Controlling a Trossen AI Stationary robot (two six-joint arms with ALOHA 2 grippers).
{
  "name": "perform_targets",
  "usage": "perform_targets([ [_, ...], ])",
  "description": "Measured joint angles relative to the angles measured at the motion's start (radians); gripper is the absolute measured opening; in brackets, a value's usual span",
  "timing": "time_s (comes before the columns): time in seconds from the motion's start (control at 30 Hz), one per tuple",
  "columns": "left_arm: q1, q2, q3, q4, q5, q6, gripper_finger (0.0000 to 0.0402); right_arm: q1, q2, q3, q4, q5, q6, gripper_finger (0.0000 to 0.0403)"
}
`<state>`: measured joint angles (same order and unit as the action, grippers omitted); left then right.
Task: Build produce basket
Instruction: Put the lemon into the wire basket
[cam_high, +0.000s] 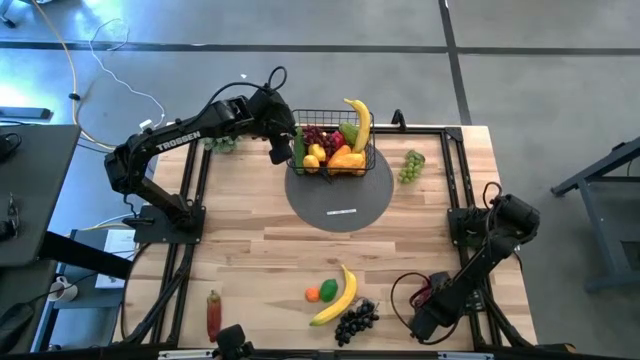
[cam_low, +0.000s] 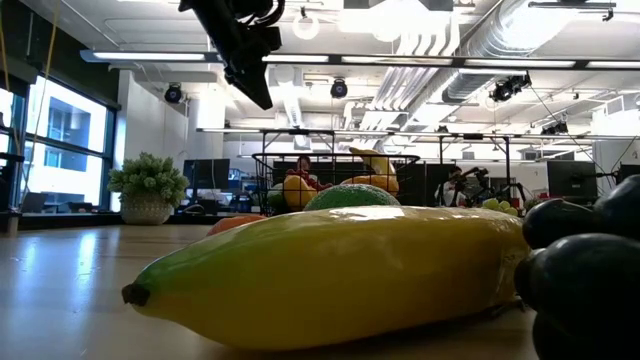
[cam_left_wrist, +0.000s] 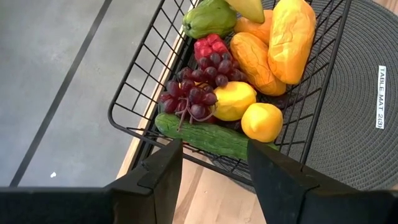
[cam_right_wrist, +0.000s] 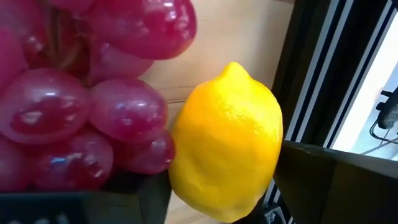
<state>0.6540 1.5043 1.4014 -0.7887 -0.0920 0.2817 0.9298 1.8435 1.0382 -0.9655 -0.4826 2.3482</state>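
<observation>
The black wire basket (cam_high: 335, 140) stands on the round grey mat (cam_high: 340, 200) at the far middle. It holds a banana (cam_high: 358, 120), purple grapes (cam_left_wrist: 196, 93), two lemons (cam_left_wrist: 233, 99), a cucumber (cam_left_wrist: 205, 138) and orange pieces (cam_left_wrist: 273, 43). My left gripper (cam_left_wrist: 214, 162) hovers open and empty above the basket's left end (cam_high: 280, 140). My right arm (cam_high: 450, 290) reaches to the near right. Its gripper (cam_right_wrist: 227, 205) is open, with one finger on either side of a lemon (cam_right_wrist: 227, 143) that lies beside red grapes (cam_right_wrist: 93, 106). I cannot tell whether the fingers touch the lemon.
Near the front edge lie a banana (cam_high: 335, 297), an orange (cam_high: 312, 293), a green fruit (cam_high: 328, 290), black grapes (cam_high: 355, 322) and a red piece (cam_high: 213, 312). Green grapes (cam_high: 411, 167) lie right of the mat. A leafy bunch (cam_low: 148, 185) sits at the far left.
</observation>
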Motion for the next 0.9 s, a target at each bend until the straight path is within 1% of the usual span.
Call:
perform_targets([
  [0.2,0.000,0.000,0.000,0.000,0.000,-0.001,0.0168,0.000,0.001,0.000,0.006,-0.001,0.000,0.0147],
  [0.37,0.000,0.000,0.000,0.000,0.000,-0.002,0.0168,0.000,-0.012,0.021,-0.016,0.022,0.002,0.0146],
  [0.6,0.000,0.000,0.000,0.000,0.000,-0.002,0.0168,0.000,-0.083,0.059,-0.131,0.038,0.019,0.0149],
  [0.7,0.000,0.000,0.000,0.000,0.000,-0.020,0.0168,-0.006,-0.127,0.060,-0.154,0.053,0.030,0.0146],
  [0.77,0.000,0.000,0.000,0.000,0.000,-0.039,0.0168,-0.016,-0.162,0.060,-0.165,0.091,0.029,0.0145],
  [0.9,0.000,0.000,0.000,0.000,-0.001,-0.044,0.0168,-0.062,-0.239,0.060,-0.181,0.245,-0.002,0.0146],
])
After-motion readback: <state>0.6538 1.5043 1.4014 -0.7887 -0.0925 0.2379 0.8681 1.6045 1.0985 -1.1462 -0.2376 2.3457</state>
